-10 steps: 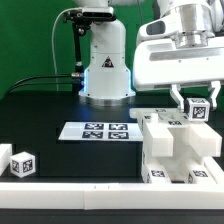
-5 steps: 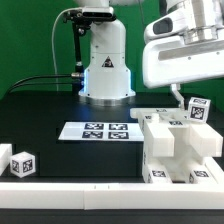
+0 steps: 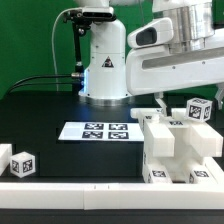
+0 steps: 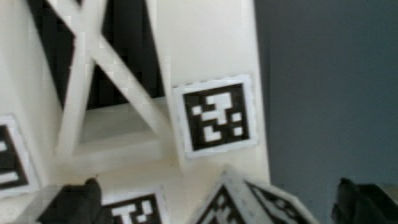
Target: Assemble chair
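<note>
Gripper (image 3: pixel 173 99) sits as high as a second ago, above the chair (image 3: pixel 176 148) at the desk's near corner, exterior view's right; jaws apart, empty. Judged: release done; next, close on the same part again.

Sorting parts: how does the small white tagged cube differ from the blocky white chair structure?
The small white tagged cube is one plain block; the blocky white plastic chair structure is far larger and stepped. The cube sits at the exterior view's left, the structure at its right. Both carry black-and-white tags.
</note>
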{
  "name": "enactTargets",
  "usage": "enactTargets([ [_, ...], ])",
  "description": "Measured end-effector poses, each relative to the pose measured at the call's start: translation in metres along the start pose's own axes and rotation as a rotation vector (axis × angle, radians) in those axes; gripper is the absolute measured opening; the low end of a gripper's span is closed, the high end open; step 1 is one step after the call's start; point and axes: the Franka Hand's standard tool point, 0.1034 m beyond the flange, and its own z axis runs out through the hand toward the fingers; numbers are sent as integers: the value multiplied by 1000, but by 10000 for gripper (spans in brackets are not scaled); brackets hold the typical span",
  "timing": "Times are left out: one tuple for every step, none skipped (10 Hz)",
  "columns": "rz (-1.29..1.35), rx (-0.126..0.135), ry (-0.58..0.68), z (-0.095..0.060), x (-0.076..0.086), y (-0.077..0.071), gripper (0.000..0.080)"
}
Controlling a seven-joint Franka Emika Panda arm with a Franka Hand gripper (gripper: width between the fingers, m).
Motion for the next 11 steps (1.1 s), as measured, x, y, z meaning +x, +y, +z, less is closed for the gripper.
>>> enactTargets([
  [7,6,2,-1,-1,-1,648],
  [23,4,1,0,-1,0,648],
  [33,-1,3,-1,-1,-1,648],
  [-36,-27,24,-4,2,-5,648],
  [-30,-35,32,-5,4,-6,648],
  [11,-34,34,-6,4,-7,648],
  [25,-36,34,-5,4,-9,648],
  [33,-37,33,-5,4,-8,648],
  [33,-37,33,-5,4,-7,637],
  [44,-37,32,-4,4,-7,637],
  [53,-37,32,-4,4,-7,464],
])
